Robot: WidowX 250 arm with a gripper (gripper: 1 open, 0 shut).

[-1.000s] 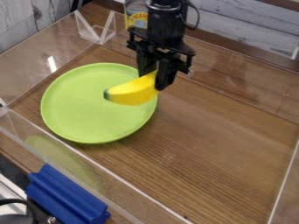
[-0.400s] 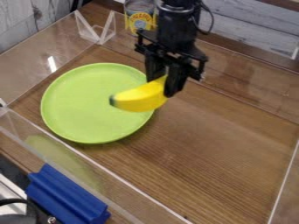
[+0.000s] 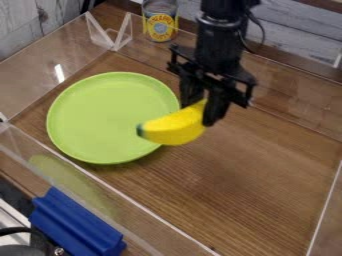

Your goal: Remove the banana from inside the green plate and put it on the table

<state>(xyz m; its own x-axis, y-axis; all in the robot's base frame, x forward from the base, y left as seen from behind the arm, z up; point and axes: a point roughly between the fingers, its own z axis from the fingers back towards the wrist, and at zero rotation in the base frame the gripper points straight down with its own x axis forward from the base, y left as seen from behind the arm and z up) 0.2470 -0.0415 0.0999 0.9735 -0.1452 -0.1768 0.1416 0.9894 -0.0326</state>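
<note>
- Since the earlier frames, the gripper (image 3: 211, 105) has been carrying the banana (image 3: 178, 128) rightward, off the middle of the green plate (image 3: 94, 120) to a spot over the plate's right rim.
- Nearest the camera, a blue block-like object (image 3: 74, 228) is sitting at the lower left edge, partly cut off by the frame.
- Clear acrylic walls (image 3: 327, 215) are running around the table (image 3: 254, 190), whose brown wood-grain surface is showing to the right of and in front of the plate.
- The green plate is lying flat on the left part of the table, glossy and round.
- The banana is hanging in the air, its greenish-dark tip pointing left over the plate's edge and its yellow body reaching out over the wood; it is casting a shadow just below itself.
- The black gripper is pointing straight down, its jaws partly closed and clamping the banana's right end between them.
- The arm (image 3: 222, 30) is rising upright from the gripper toward the top of the frame.
- Behind the arm, near the far wall, a yellow-labelled container (image 3: 160, 24) is standing.
</note>
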